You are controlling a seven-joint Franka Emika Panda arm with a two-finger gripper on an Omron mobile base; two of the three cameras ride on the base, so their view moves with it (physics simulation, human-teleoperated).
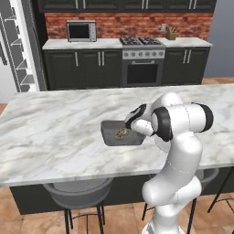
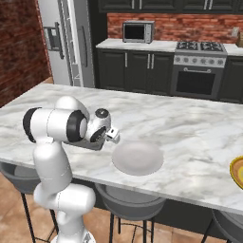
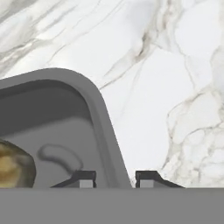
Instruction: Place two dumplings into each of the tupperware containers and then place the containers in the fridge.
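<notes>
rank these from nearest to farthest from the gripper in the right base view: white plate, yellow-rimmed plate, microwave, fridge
Measured from the gripper:
1. white plate, on the island counter just beside the gripper.
2. yellow-rimmed plate, at the counter's right edge, partly cut off.
3. fridge, beyond the island on the left.
4. microwave, on the back counter against the brick wall.

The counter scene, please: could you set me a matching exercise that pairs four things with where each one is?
Things:
1. container
2. white plate
3. microwave
4. tool

Places:
A. on the back counter, left of the stove
B. astride the container's rim, one tip inside, one outside
C. on the island, with dumplings in it
D. on the island, bare

Pairs: 1-C, 2-D, 3-A, 4-B
</notes>
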